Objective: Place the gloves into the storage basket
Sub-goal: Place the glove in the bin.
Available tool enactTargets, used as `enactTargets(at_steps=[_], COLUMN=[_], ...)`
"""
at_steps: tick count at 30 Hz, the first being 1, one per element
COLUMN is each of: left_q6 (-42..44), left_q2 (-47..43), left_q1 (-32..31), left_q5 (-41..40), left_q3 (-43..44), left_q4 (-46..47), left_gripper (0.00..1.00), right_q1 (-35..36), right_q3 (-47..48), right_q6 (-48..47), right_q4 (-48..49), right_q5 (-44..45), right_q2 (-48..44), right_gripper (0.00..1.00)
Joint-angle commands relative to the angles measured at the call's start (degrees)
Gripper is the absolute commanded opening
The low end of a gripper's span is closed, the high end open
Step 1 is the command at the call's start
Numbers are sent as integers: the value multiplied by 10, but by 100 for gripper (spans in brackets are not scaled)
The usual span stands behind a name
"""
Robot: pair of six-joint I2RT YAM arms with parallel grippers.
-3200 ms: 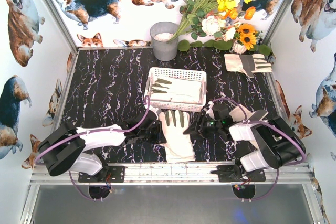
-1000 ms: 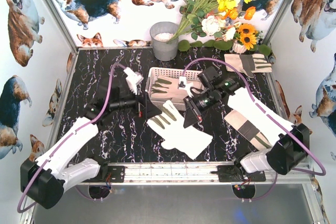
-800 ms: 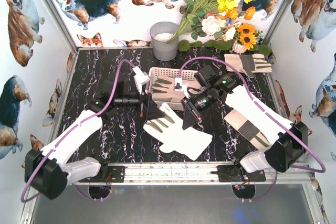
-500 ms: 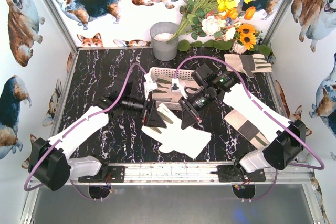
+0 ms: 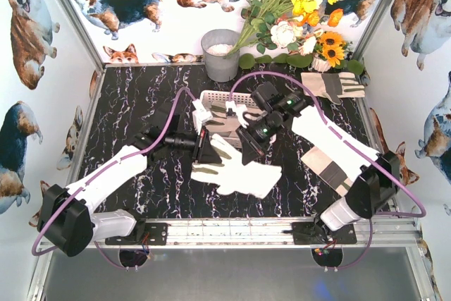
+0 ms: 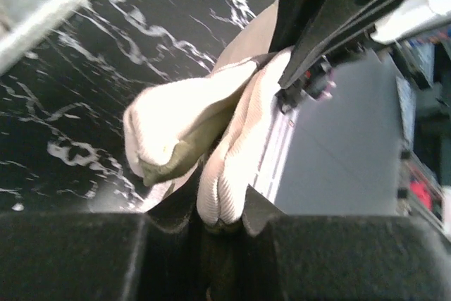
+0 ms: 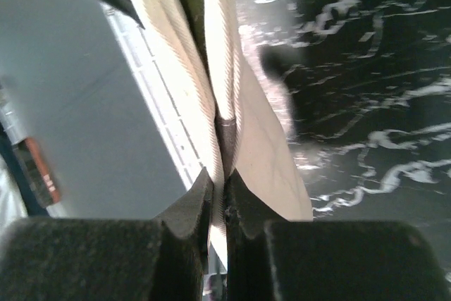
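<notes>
Inspection of the bench (image 5: 141,103), observed from the near side.

Left pincer (image 5: 204,151): closed on the finger end of one glove (image 5: 236,174). The left wrist view shows cream fabric bunched and pinched between the pads of this pincer (image 6: 222,223).

Right pincer (image 5: 248,147): closed on the same glove at its opposite edge. The right wrist view shows a fold of the glove (image 7: 218,68) clamped tight in this pincer (image 7: 224,206).

Glove: spread between the two pincers, with its wide cuff trailing off to the near side of the right pincer. Whether the cuff touches the bench cannot be determined.

Storage basket (image 5: 215,95): white, slotted, directly beyond both pincers and largely covered by the two wrists. The gripped glove is outside it, just short of its near wall.

Second glove (image 5: 332,85): flat on the bench, well apart from the right pincer, toward the far right corner.

Grey bucket (image 5: 220,54) and a bunch of flowers (image 5: 296,5): beyond the basket, against the back wall.
</notes>
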Motion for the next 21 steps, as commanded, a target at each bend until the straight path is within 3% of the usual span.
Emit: enactTargets(at_steps=[1,5,10,15,21], left_q6=[-62,-84,-128,-156,-164], left_q2=[-9,33,110,162,217], left_q1=[-3,-3,-3,-3,-2], left_q5=[-121,-209,-229,-240,-259], left_q3=[-8,19,70,121,178], left_q4=[119,152,185,199,162], left_gripper=[0,0,0,0,0], right_q1=[-5,-5,-10,-20,-44], right_q3=[71,121,195,256,334], right_q6=[3,-23,-66,-122,-144], right_q4=[28,32,28,21,1], right_q5=[135,239,335,380,367], right_q2=[22,55,100,147,213], right_gripper=[0,0,0,0,0])
